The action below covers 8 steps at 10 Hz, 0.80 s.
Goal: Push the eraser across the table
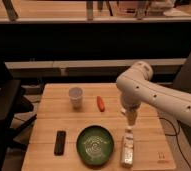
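Observation:
The eraser is a small flat black bar lying near the front left of the light wooden table, left of a green plate. My white arm reaches in from the right, its elbow over the table's right half. The gripper hangs down from it above the right-middle of the table, just behind a bottle. It is open and holds nothing. It is far to the right of the eraser, with the plate between them.
A white cup and a small orange item stand toward the back of the table. A pale bottle lies at the front right beside the plate. A dark chair stands to the left.

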Each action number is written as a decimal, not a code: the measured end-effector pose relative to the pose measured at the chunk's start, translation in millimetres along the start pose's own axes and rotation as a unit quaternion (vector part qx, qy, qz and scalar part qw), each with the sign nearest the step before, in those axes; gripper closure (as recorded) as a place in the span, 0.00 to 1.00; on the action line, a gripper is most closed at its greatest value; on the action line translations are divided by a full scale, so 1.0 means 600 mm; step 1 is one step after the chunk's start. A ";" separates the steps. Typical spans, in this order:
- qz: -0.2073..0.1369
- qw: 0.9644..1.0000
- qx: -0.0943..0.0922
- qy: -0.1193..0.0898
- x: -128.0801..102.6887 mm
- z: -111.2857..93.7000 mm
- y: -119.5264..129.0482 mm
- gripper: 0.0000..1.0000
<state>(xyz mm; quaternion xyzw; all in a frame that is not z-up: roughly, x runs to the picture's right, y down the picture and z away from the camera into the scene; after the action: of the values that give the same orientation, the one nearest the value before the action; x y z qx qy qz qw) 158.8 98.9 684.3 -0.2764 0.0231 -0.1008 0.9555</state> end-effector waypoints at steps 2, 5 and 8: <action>-0.021 1.000 0.001 0.002 -0.045 -0.005 -0.009 0.20; -0.043 0.999 0.004 0.005 -0.078 -0.010 -0.014 0.20; -0.072 0.997 0.009 0.004 -0.111 -0.014 -0.022 0.20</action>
<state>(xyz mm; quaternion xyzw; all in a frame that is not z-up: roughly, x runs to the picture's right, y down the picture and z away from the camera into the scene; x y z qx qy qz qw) 90.5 97.2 683.3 -0.2685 0.0061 -0.1706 0.9480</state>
